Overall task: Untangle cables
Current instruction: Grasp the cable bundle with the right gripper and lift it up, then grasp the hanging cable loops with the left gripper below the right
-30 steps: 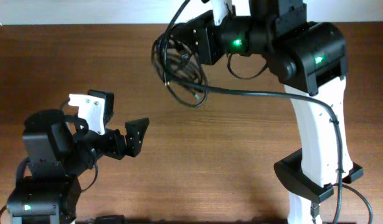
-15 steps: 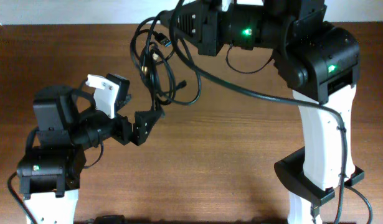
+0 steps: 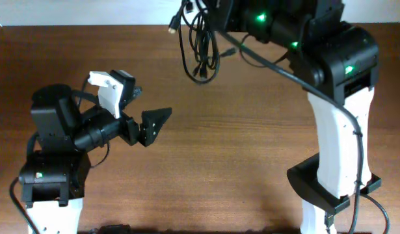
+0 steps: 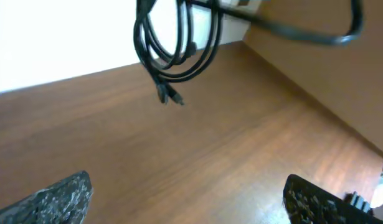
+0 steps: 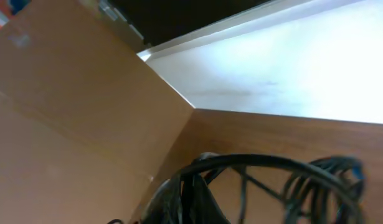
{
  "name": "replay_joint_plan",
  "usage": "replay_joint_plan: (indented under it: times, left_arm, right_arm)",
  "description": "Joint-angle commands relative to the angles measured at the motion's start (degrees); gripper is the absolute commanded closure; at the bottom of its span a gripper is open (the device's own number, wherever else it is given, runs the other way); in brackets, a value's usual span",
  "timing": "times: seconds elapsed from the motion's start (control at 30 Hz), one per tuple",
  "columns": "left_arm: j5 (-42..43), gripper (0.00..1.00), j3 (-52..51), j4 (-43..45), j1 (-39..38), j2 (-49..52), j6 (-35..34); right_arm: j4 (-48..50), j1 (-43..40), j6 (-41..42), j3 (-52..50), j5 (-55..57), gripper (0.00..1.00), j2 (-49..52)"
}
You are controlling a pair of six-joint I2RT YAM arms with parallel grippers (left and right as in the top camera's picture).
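The right gripper pinches the cables, which hang in loops just below it. The left gripper, spread and empty with the loops ahead of it, should take one dangling plug, not the bundle, to draw one cord free.

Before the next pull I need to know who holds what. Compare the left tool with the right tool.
The left tool is open and empty. The right tool is closed on the cables, which dangle clear of the table. The left tool sits over the table's left side, fully in the overhead view. The right tool is at the far edge, partly cropped there. Both hang over the same wooden table.
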Motion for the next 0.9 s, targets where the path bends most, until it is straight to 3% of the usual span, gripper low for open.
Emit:
replay_joint_plan:
  times: [0.0,0.13,0.2,0.23,0.4,0.43,0.47,0.6,0.7,0.73,0.77,0.8,0.87]
  left_arm:
    - [-6.8,0.02,0.3,4.0,-6.2,0.3,-4.5]
    - [-17.6,0.10,0.3,7.5,-17.6,5.4,-7.9]
    - [-21.5,0.44,0.3,8.1,-19.6,7.9,-8.5]
    - [-25.2,1.00,0.3,8.1,-19.5,8.3,-11.2]
    - [-32.0,1.00,0.3,5.6,-19.5,2.4,-12.0]
    - [-32.2,0.57,0.3,5.8,-19.5,-0.2,-12.0]
    - [-32.2,0.02,0.3,6.2,-19.5,-2.0,-12.0]
    - [-31.3,0.00,0.3,6.5,-19.6,-1.2,-11.7]
    - [-33.6,0.07,0.3,6.4,-19.6,-1.0,-11.6]
    - [-35.6,0.16,0.3,6.4,-19.6,-1.0,-11.6]
    - [-37.2,0.54,0.3,6.5,-19.6,-1.0,-11.7]
    - [-39.9,1.00,0.3,6.4,-19.6,-1.0,-13.4]
    - [-41.6,1.00,0.3,6.3,-19.5,-1.0,-14.5]
  right_arm:
    - [1.0,3.1,2.8,1.1,2.6,0.96,-1.2]
    - [1.0,3.7,3.0,1.1,-1.1,0.96,-1.2]
    - [0.9,3.7,3.0,1.1,-5.7,0.96,-1.2]
    - [0.5,3.7,2.8,1.1,-6.9,0.96,-1.2]
    - [-3.3,-0.4,-4.9,1.1,-5.9,0.96,-1.2]
    - [-3.5,-1.0,-4.7,1.1,-9.4,0.96,-1.2]
    - [-3.6,-0.3,-2.6,1.1,-10.0,0.96,-1.2]
    - [0.9,5.2,4.3,1.1,-11.3,0.96,-1.2]
    - [4.1,5.3,12.3,1.1,-11.4,0.96,-1.2]
    - [4.6,5.3,14.3,1.1,-11.8,0.96,-1.2]
    - [5.9,5.3,16.3,1.1,-14.5,0.96,-1.2]
    - [6.9,5.3,16.4,1.1,-16.4,0.96,-1.2]
    - [7.0,4.3,15.8,1.1,-17.1,0.96,-1.2]
